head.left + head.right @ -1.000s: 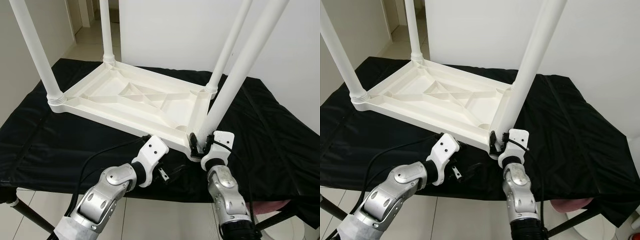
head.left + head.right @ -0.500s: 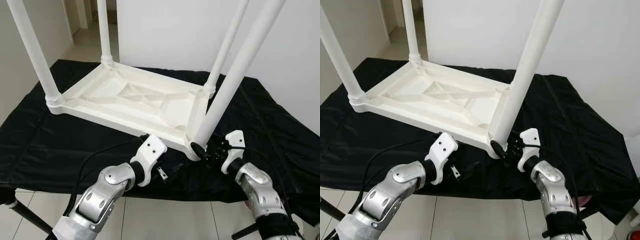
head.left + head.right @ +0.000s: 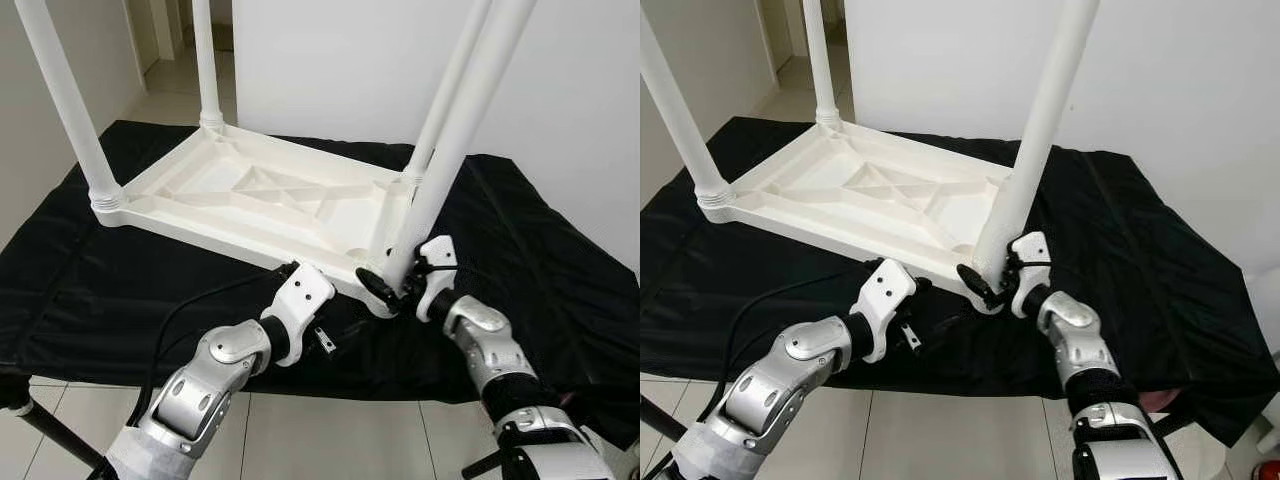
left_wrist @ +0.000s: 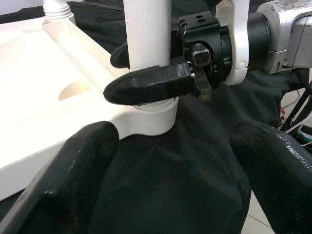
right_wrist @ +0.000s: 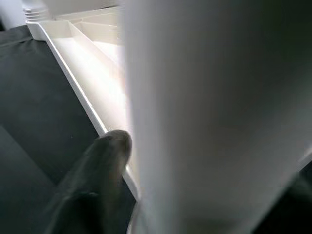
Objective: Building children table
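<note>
White walls and pale floor tiles surround our counter (image 3: 90, 290), which is covered by a black cloth (image 3: 560, 270); on this cloth lies the white plastic tabletop (image 3: 260, 205), turned upside down, with its ribbed underside facing up.

Three legs (image 3: 65, 100) stand in the other corner sockets; the fourth leg (image 3: 455, 140), at the corner nearest to us on the right, rises from its socket (image 3: 985, 290) with a slight tilt.

Our right end effector (image 3: 390, 285) is clenched around the base of this leg, just above the socket; in the left wrist view one black finger (image 4: 151, 84) crosses in front of the white tube and the other shows behind it. Our left end effector (image 3: 322, 338) is released, its two fingers spread apart; it hovers just beside the same corner, near the tabletop edge, and it touches nothing.

We judge that the step in hand is the fitting of the last leg, so the task seems close to its end; we cannot tell whether the leg is already fully seated, because the finger hides a part of the joint.

For the next move we think the right end effector must bring the leg upright and turn or press it down into the socket; the left end effector could hold the tabletop edge, so that the light tabletop does not slide on the cloth.
</note>
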You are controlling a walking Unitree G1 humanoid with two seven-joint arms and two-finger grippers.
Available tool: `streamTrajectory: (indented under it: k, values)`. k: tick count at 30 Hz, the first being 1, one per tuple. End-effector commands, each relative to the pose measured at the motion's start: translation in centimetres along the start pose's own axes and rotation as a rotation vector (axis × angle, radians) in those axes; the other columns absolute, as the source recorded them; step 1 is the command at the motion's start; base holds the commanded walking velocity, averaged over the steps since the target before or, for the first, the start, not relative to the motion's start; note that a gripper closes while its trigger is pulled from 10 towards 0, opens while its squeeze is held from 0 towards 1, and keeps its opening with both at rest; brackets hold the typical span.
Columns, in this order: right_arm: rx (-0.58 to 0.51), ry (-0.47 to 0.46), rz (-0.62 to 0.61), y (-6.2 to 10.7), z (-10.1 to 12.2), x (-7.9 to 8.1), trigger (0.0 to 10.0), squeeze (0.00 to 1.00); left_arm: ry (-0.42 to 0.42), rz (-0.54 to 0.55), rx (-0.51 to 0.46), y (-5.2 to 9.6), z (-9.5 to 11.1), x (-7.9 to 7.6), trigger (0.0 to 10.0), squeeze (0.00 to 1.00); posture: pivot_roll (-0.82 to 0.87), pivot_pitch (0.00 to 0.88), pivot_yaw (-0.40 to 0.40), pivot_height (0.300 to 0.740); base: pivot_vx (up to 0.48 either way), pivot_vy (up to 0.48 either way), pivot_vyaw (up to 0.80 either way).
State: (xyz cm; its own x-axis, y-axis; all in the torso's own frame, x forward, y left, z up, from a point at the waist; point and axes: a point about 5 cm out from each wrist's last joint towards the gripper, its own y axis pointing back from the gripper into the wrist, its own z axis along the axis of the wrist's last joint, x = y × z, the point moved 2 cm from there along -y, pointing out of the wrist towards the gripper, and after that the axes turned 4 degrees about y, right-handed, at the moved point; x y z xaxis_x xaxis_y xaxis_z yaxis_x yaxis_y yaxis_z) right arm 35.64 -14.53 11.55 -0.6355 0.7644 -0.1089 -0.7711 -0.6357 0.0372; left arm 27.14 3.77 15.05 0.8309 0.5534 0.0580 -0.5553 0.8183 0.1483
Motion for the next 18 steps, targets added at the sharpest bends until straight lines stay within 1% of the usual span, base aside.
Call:
streamTrajectory:
  k: [1,2,9,13,14,15,16,17,18]
  values:
    - [0.017,-0.017,0.067,-0.3,-0.6,0.9,0.0,0.00,-0.007,-0.025,-0.004,-0.1,0.3,-0.2,10.0,0.00,0.06,0.000,-0.089,0.740,0.000,0.000,0.00]
    - [0.022,-0.027,0.082,-0.2,-0.9,1.1,0.0,0.00,-0.006,-0.022,-0.005,-0.1,0.3,-0.1,10.0,0.00,0.06,0.000,-0.089,0.740,0.000,0.000,0.00]
    - [0.026,-0.029,0.091,0.1,-1.4,1.0,0.0,0.00,-0.004,-0.024,-0.005,-0.1,0.3,-0.2,10.0,0.00,0.06,0.000,-0.092,0.740,0.000,0.000,0.00]
    - [0.020,-0.034,0.065,0.4,-1.6,0.8,0.0,0.00,-0.002,-0.027,-0.007,-0.2,0.3,-0.2,10.0,0.00,0.05,0.000,-0.093,0.740,0.000,0.000,0.00]
    - [0.016,-0.043,0.034,0.5,-1.6,0.6,10.0,0.00,-0.001,-0.027,-0.008,-0.2,0.3,-0.3,10.0,0.00,0.05,0.000,-0.093,0.740,0.000,0.000,0.00]
    - [0.014,-0.048,0.005,0.5,-1.6,0.5,10.0,0.00,0.001,-0.028,-0.008,-0.2,0.3,-0.3,10.0,0.00,0.05,0.000,-0.093,0.740,0.000,0.000,0.00]
    - [0.014,-0.048,0.005,0.5,-1.6,0.5,10.0,0.00,0.001,-0.028,-0.008,-0.2,0.3,-0.3,10.0,0.00,0.05,0.000,-0.093,0.740,0.000,0.000,0.00]
    - [0.024,-0.063,-0.058,0.4,-1.6,0.2,10.0,0.00,0.002,-0.029,-0.008,-0.3,0.2,-0.4,10.0,0.00,0.05,0.000,-0.097,0.740,0.000,0.000,0.00]
    - [0.024,-0.063,-0.058,0.4,-1.6,0.2,10.0,0.00,0.002,-0.029,-0.008,-0.3,0.2,-0.4,10.0,0.00,0.05,0.000,-0.097,0.740,0.000,0.000,0.00]
